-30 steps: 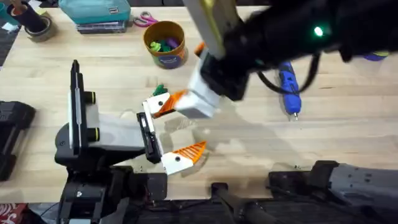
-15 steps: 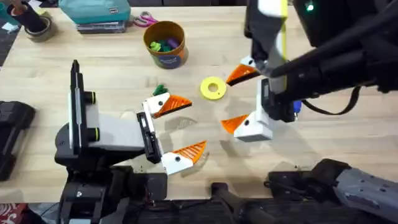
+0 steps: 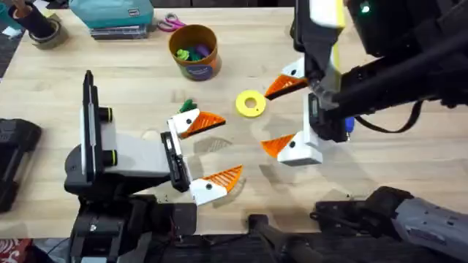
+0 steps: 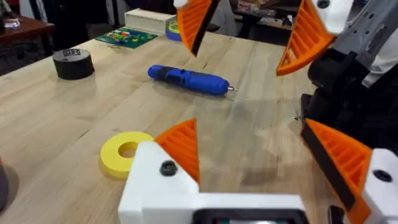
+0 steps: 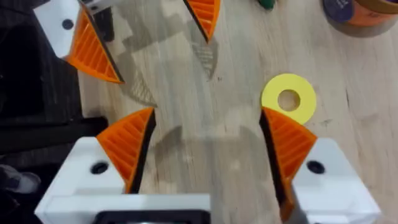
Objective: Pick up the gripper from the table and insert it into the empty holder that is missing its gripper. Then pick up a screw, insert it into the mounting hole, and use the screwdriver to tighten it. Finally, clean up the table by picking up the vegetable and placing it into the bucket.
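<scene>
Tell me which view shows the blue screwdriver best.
The left wrist view: the screwdriver lies whole and unobstructed on the table, metal tip included. Overhead, the right arm covers nearly all of it, leaving a blue sliver.

Left gripper (image 3: 210, 155): white bases, orange ribbed pads. Right gripper (image 3: 284, 115): same white and orange. Ring disc (image 3: 250, 103) yellow. Screwdriver (image 4: 187, 79) blue. Bucket (image 3: 194, 51) orange-tan, dark blue base band. Vegetable (image 3: 187, 106) green. Table (image 3: 409, 153) light wood grain.
</scene>
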You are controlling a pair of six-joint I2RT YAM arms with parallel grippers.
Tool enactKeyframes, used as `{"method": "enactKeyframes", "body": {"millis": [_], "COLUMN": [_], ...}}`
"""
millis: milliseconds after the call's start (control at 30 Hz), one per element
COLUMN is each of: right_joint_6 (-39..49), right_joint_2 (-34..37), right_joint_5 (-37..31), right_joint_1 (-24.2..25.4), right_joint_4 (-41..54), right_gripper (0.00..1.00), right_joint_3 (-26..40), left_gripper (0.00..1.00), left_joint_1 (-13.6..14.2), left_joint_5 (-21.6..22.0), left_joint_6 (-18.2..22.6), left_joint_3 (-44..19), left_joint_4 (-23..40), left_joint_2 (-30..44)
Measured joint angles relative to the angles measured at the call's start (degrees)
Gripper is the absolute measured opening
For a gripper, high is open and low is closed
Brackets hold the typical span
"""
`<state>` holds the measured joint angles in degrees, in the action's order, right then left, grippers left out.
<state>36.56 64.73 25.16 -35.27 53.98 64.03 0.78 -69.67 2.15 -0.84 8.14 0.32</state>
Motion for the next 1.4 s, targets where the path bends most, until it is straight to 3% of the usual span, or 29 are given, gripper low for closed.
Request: {"method": "enactKeyframes", "body": {"millis": [300,333,500,533,567,900,1100,1267,1400], "right_joint_6": [0.2,0.2,-0.2,-1.0,-2.1,-21.1,-29.5,-32.6,-34.2], "right_joint_2": [0.0,0.0,0.0,0.0,0.0,0.0,0.4,0.4,0.5], "right_joint_5": [0.0,0.0,-0.3,-0.8,-1.6,-15.1,-25.9,-30.7,-32.1], "right_joint_1": [0.0,0.0,0.0,0.0,0.0,0.0,0.9,7.3,15.7], "right_joint_4": [0.0,0.0,0.0,-0.2,-0.5,-3.7,7.0,12.5,13.9], "right_gripper": [0.998,0.998,0.998,0.998,0.998,0.998,0.996,0.997,0.997], "right_joint_3": [0.0,0.0,0.0,0.0,0.0,0.0,5.7,13.4,14.2], "left_gripper": [0.986,0.938,0.122,0.038,0.014,0.013,0.013,0.013,0.013], "left_joint_1": [0.0,0.0,0.0,0.0,0.0,0.0,0.0,0.0,0.0], "left_joint_5": [0.0,0.0,0.1,0.1,0.1,0.1,0.1,0.1,0.1], "left_joint_6": [0.0,-0.2,0.0,0.3,0.3,0.4,0.4,0.4,0.4], "left_joint_3": [0.0,0.0,0.0,0.0,0.0,0.0,0.0,0.0,0.0], "left_joint_4": [0.0,0.0,0.0,0.0,0.0,0.0,0.0,0.0,0.0], "left_joint_2": [0.0,0.0,0.0,0.0,0.0,0.0,0.0,0.0,0.0]}}
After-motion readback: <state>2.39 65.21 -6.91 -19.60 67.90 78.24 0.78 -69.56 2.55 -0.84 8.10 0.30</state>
